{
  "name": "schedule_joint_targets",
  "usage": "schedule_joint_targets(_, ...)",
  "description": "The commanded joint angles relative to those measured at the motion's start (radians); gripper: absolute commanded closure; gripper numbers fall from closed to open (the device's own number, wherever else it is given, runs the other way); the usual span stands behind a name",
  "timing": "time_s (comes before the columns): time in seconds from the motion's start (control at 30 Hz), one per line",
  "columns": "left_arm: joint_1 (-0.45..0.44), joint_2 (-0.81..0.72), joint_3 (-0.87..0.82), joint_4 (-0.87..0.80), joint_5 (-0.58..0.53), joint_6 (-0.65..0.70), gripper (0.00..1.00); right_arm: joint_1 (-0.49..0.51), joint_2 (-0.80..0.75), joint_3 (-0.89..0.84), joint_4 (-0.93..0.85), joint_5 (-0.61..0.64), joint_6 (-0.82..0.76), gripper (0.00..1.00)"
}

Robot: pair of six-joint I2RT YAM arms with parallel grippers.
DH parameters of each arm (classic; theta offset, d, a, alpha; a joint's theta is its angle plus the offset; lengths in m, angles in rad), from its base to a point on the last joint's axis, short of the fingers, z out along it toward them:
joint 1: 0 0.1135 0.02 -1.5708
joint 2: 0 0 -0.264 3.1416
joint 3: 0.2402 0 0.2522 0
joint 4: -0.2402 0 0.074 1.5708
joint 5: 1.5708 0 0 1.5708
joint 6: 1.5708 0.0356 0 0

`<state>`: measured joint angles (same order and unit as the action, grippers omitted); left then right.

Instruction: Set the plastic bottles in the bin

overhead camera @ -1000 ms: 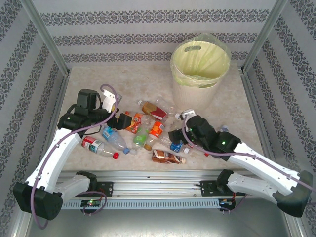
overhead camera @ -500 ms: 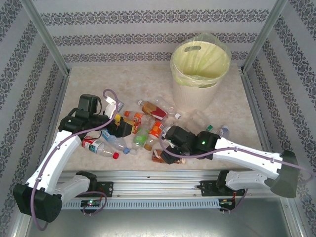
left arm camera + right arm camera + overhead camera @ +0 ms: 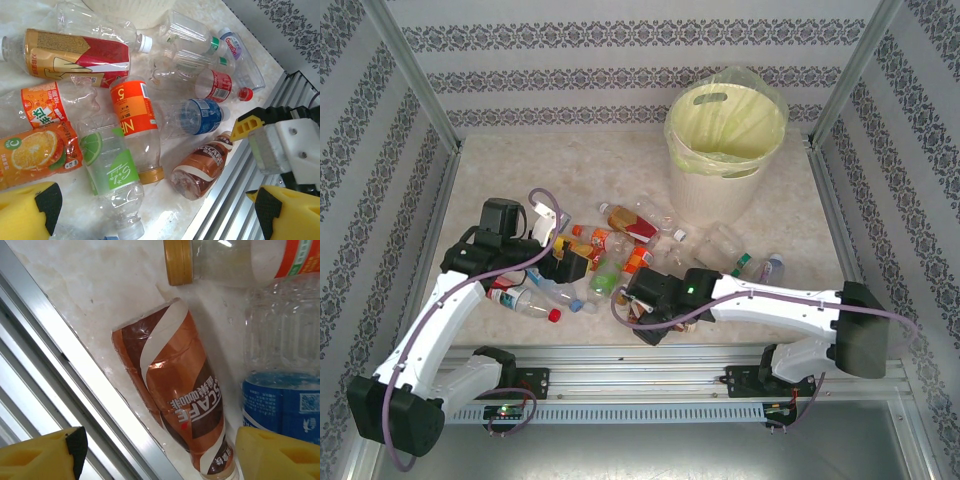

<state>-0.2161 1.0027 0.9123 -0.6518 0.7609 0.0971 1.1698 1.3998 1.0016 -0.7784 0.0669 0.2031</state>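
The bin (image 3: 705, 188) stands at the far side of the table (image 3: 520, 170), a bit to the right, and it has a pale yellow bag (image 3: 730, 125) inside it. The plastic bottles (image 3: 620, 245) lie in a heap on the table in front of the bin, closer to the arms. A few clear ones lie near the bottom of the bin. The left gripper (image 3: 565, 265) hangs well up at the left end of the heap. Its yellow fingers (image 3: 25, 212) are spread wide apart and hold nothing. Its own camera shows a bottle with a green label (image 3: 110, 170) lying under it. Next to that one are a bottle with an orange label (image 3: 132, 107) and a big red and gold bottle (image 3: 75, 55). The right gripper (image 3: 642, 308) is down at the near side of the heap, over the brown bottle (image 3: 170, 390). The brown bottle lies on its side at the front edge of the table, just beside the metal rail (image 3: 60, 375). The right gripper's jaws are open, with one finger on each side of the brown bottle, and they are not squeezing it. One finger is over the rail and the other is by the bottle's cap end. A bottle with a blue label (image 3: 280, 405) lies just beside the brown one.
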Motion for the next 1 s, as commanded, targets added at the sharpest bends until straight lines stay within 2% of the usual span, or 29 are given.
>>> schedule_joint_targets(0.0, -0.009, -0.016, -0.021, 0.060, -0.007, -0.010, 0.00, 0.011, 0.034, 0.021, -0.004, 0.023, -0.036, 0.19)
schedule_joint_targets(0.37, -0.009, -0.018, -0.043, 0.098, -0.046, -0.032, 0.00, 0.013, 0.119, 0.032, 0.001, 0.071, -0.059, 0.10)
schedule_joint_targets(0.97, -0.009, -0.012, -0.047, 0.110, -0.076, -0.050, 0.00, 0.013, 0.253, 0.056, 0.067, 0.025, -0.086, 0.09)
